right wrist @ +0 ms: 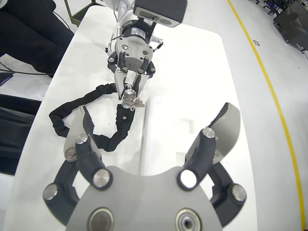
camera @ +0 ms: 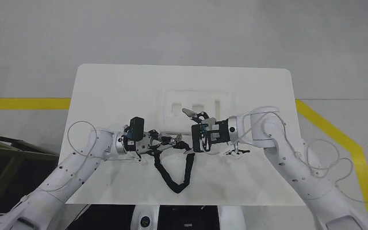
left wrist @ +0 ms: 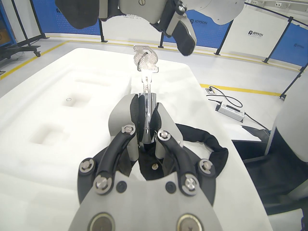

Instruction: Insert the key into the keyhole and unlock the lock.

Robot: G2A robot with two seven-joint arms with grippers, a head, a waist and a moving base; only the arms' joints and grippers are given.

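Observation:
My left gripper [left wrist: 146,102] is shut on the chrome lock cylinder [left wrist: 147,118] of a black fabric-covered chain lock [left wrist: 209,150]. A silver key [left wrist: 146,66] sticks out of the cylinder's end with its blade in the keyhole, and a second key hangs from its ring. My right gripper [right wrist: 156,123] is open and faces the key head a short way off, touching nothing. One of its fingers [left wrist: 185,41] hangs above the key. From above, both grippers [camera: 172,141] [camera: 190,129] meet near the table's middle, and the chain [camera: 172,178] loops toward the front edge.
A white foam tray [camera: 198,98] with shallow recesses lies just behind the grippers on the white table [camera: 103,92]. The chain loop [right wrist: 72,106] rests on the table below the left gripper. Bare table stretches to both sides.

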